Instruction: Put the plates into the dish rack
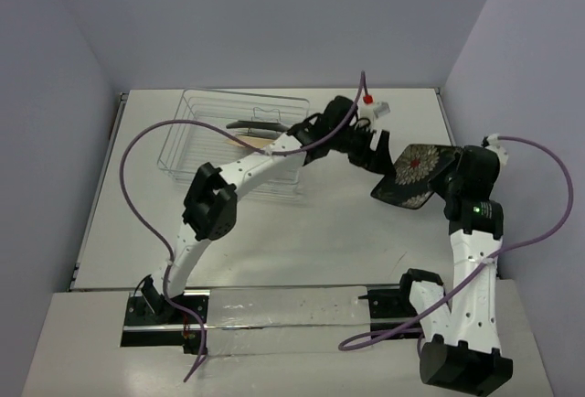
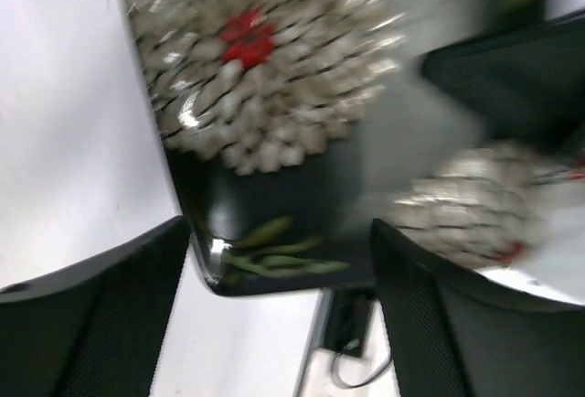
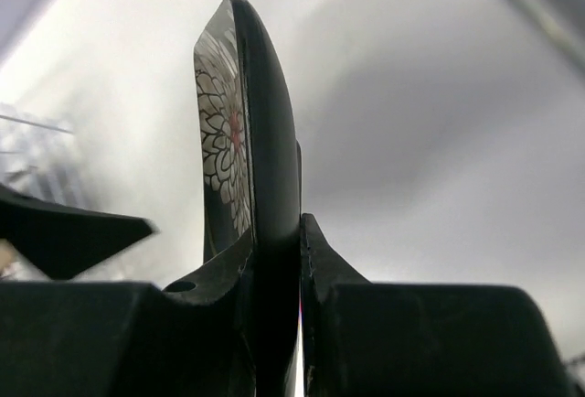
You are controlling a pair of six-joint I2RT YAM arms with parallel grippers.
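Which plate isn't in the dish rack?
The black square plate with white flowers: the right gripper holds it by its edge, while the others sit in the dish rack.

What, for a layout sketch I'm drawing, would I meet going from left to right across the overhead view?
wire dish rack → left fingers, open → black floral plate → right fingers, clamped on that plate's right edge

Held tilted off the table, just right of the wire dish rack (image 1: 196, 104): black square plate (image 1: 416, 176) with white, red-centred flowers, pinched at its rim by the right gripper (image 3: 274, 241). Inside the rack, partly hidden: dark plate (image 1: 249, 127), cream plate (image 1: 265, 144).
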